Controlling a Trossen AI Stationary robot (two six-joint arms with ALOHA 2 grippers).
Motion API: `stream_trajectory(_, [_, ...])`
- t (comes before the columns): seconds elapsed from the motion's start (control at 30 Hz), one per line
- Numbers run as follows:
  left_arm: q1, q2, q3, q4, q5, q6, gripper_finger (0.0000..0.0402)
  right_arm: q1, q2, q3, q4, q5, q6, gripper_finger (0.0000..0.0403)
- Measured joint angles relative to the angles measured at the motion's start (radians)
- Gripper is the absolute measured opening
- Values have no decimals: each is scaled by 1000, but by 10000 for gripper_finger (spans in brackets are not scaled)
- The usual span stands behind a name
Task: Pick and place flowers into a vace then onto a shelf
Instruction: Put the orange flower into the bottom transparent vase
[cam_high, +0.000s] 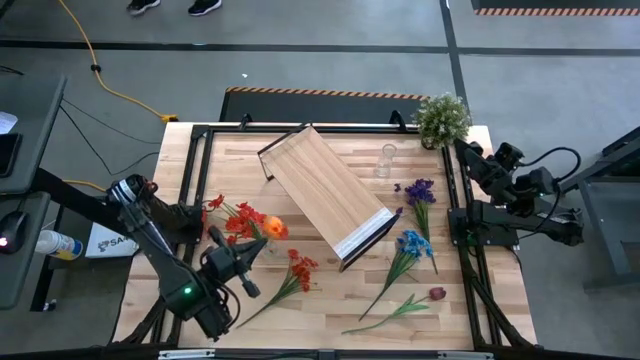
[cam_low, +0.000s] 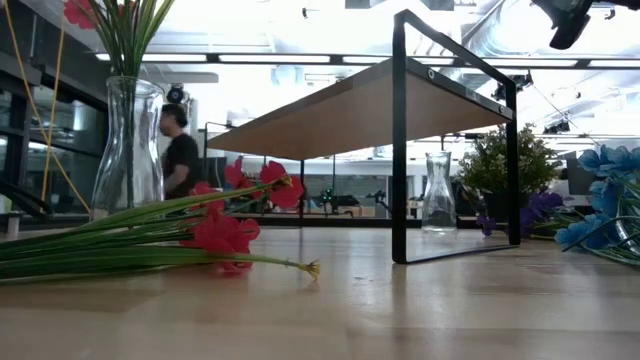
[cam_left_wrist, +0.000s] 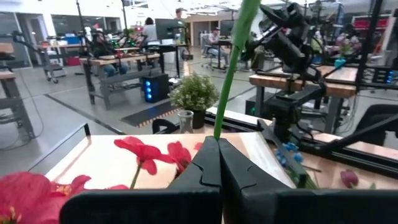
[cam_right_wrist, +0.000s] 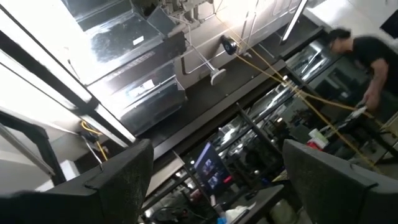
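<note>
High view: the left end effector (cam_high: 252, 250) is seen at 8 o'clock on the desk (cam_high: 320, 310), beside the red and orange flowers (cam_high: 245, 222), with the shelf (cam_high: 325, 193) lying askew at centre. Left wrist view: its fingers are clamped on a green stem (cam_left_wrist: 231, 68), held upright, presumably for insertion into a vase. Right wrist view: the right end effector (cam_right_wrist: 214, 180) is spread wide, empty and aimed upward, evidently parked.

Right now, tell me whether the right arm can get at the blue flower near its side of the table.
Probably yes. The right gripper waits, jaws open and empty, at the table's right edge, and the blue flower lies on bare wood nearby, clear of the shelf.
</note>
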Motion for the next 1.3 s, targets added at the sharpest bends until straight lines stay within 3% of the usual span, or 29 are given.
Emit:
stream_trajectory(0.77, [42,0,-109,94,0,-50,21,0,0,0,-6,-8,-5,344])
stream_trajectory(1.3, [42,0,-161,132,-2,12,21,0,0,0,-21,-32,-23,344])
